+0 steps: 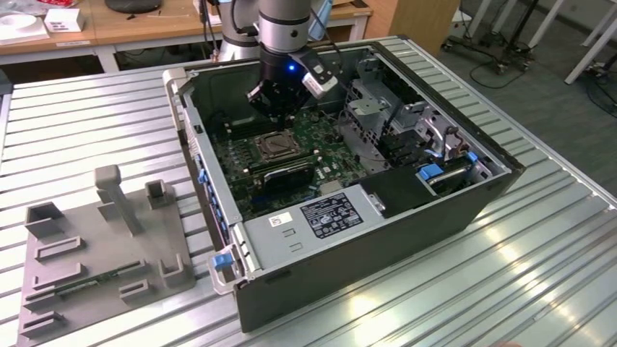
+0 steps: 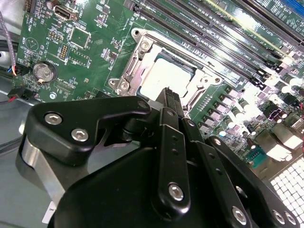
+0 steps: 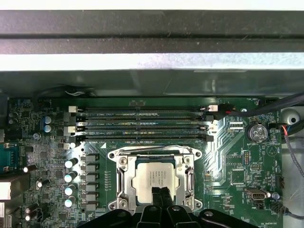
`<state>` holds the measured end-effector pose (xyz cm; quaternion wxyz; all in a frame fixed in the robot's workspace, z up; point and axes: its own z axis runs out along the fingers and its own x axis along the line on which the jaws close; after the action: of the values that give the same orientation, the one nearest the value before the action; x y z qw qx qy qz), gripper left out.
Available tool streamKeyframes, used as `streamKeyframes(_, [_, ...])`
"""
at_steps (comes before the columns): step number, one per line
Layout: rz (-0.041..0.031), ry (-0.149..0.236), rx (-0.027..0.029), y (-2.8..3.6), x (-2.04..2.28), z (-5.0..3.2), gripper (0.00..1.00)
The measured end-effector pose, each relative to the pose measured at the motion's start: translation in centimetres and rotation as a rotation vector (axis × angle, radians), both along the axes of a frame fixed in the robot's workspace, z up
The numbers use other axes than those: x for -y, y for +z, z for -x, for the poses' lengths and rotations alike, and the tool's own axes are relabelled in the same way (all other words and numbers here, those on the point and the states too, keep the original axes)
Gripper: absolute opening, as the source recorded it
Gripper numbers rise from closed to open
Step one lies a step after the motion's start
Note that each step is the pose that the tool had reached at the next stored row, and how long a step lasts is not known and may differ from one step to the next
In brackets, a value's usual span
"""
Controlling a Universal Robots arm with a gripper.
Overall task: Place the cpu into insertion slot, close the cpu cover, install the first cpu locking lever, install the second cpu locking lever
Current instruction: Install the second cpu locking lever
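Grey fixture tray (image 1: pixel 97 267) — open computer case (image 1: pixel 386 238)

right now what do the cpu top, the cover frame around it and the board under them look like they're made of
The cpu top looks like bare metal, a pale silvery matte plate. The cpu cover looks like stamped steel: thin, bright, catching glare at its edges. The motherboard looks like green lacquered circuit laminate with fine traces. The gripper fingertips over the cpu look like black plastic or coated metal; I cannot tell which.
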<state>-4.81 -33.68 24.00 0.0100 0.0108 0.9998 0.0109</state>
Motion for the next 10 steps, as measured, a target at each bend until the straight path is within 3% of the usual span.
streamKeyframes(7, [0.0000,0.000,0.0000,0.02,0.00,0.00,0.11])
streamKeyframes(10, [0.0002,0.000,-0.0002,0.04,0.23,0.00,0.11])
